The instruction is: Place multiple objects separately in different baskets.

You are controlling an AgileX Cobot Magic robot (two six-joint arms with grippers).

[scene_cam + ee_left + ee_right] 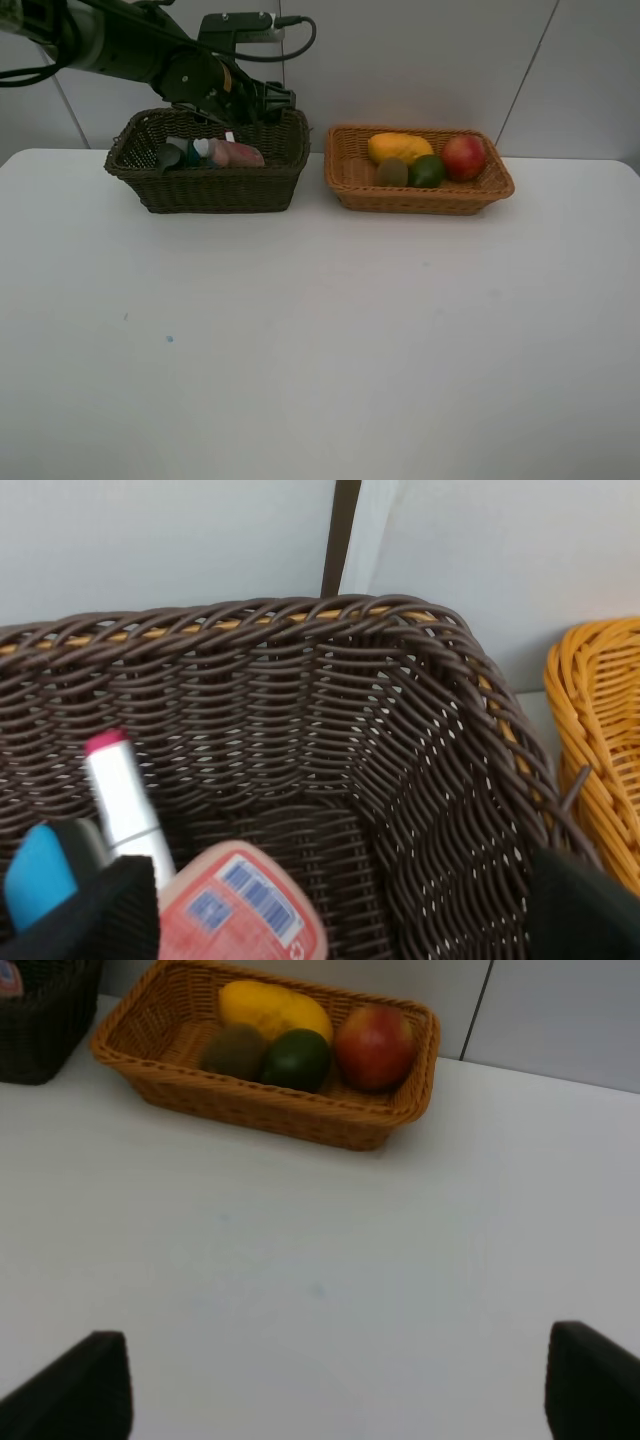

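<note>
Spray bottle [240,905]: pink, barcode label, lying in dark basket [420,740] w/ marker [125,805], eraser [40,875].
Tan basket [350,180]: holding mango [398,146], kiwi [392,172], avocado [428,171], pomegranate [464,156].
L gripper [340,920]: hovering over dark basket, jaws spread, gripping nothing.
R gripper [335,1385]: spread, empty, over table [330,1270].

Tabletop [320,350]: white, matte, butting against a pale panelled wall at its rear edge. Two woven baskets stand directly on it along that rear edge, side by side and apart, with bare surface between them. The dark olive-green basket [210,185] sits to the left, deeper-walled. The orange-tan basket [418,190] sits to the right, shallower, angled slightly. Two small bluish specks mark the surface near the front left [169,339]. The front of the surface carries no other visible items.
</note>
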